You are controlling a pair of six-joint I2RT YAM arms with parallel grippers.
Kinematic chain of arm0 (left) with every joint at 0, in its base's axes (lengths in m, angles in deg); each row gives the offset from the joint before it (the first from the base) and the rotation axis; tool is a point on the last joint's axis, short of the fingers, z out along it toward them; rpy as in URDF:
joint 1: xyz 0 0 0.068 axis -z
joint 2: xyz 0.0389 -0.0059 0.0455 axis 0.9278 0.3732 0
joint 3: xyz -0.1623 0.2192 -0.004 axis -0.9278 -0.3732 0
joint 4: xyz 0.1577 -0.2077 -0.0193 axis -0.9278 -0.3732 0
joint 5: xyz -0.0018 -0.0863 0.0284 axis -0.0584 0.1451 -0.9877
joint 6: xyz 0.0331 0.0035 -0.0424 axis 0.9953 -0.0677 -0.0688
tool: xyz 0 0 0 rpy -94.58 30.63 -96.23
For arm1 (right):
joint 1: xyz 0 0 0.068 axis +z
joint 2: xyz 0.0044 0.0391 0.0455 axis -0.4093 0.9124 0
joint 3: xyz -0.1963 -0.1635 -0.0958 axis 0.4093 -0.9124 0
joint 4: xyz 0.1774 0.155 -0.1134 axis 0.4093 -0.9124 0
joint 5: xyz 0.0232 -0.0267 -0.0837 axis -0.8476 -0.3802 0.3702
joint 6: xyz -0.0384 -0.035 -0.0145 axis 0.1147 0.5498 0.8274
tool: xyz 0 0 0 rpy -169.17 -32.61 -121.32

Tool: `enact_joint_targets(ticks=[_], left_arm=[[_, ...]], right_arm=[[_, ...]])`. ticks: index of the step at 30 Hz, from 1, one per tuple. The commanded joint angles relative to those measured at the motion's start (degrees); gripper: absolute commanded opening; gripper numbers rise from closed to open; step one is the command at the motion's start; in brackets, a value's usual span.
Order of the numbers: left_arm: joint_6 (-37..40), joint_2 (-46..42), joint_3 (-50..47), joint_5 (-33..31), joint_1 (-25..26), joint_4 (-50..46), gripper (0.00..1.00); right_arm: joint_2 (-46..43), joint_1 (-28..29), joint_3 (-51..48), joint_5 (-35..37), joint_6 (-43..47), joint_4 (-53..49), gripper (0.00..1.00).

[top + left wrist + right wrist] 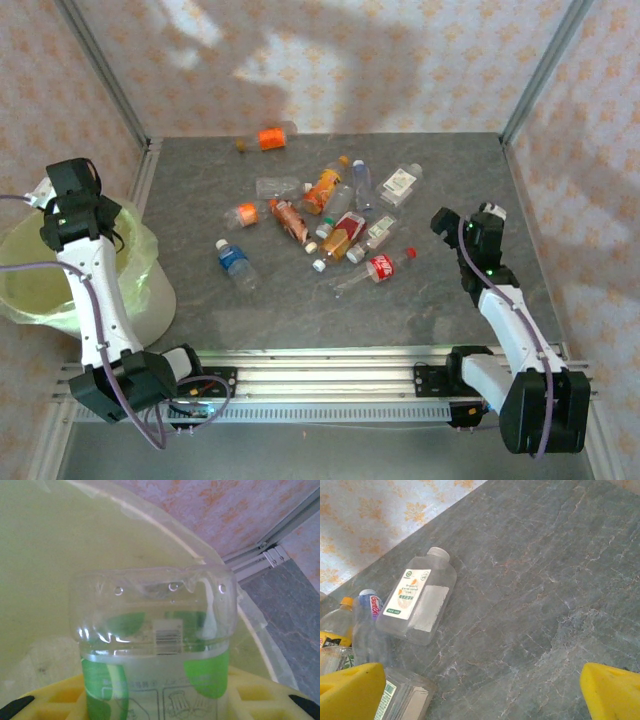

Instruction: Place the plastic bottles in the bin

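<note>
Your left gripper [155, 702] clamps a green-labelled bottle [152, 615] above the bin [45, 555]; rim [222, 577] close at its right could deflect the drop. Right gripper [482, 692] gapes.

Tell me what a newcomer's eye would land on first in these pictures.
First comes the jumble of plastic bottles scattered across the middle of the grey table. Next is the left gripper, shut on a clear green-labelled bottle above the bag-lined bin to the left of the table. The right gripper hangs open over bare table, near a white-labelled bottle.
</note>
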Motion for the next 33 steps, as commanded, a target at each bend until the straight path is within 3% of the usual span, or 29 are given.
enact_joint_targets(ticks=[1,17,23,26,28,30,33], left_arm=[[-3.0,0.5,1.5,4.4,0.4,2.5,0.48],[-4.5,-3.0,6.1,6.2,1.7,-1.7,0.68],[-3.1,-4.8,8.4,5.6,1.7,-4.8,0.82],[-3.2,-5.5,9.1,9.2,1.7,-5.3,0.85],[-3.0,-6.5,9.5,14.9,2.1,-3.7,0.88],[-3.2,-7.5,10.2,18.9,4.2,-2.3,0.89],[-3.6,-9.0,11.2,19.4,11.6,-0.5,0.94]], right_arm=[[-0.3,0.3,-0.7,1.6,0.3,0.3,1.00],[0.5,0.3,-0.9,1.3,0.8,0.8,1.00],[0.8,0.3,-1.1,1.0,1.2,1.3,1.00],[0.9,0.3,-1.1,0.6,1.0,1.8,1.00],[1.0,0.3,-1.2,-1.1,1.1,2.8,0.99],[1.2,0.3,-1.4,-4.3,1.1,4.2,0.99],[1.6,0.8,-2.0,-7.5,0.4,6.6,0.99]])
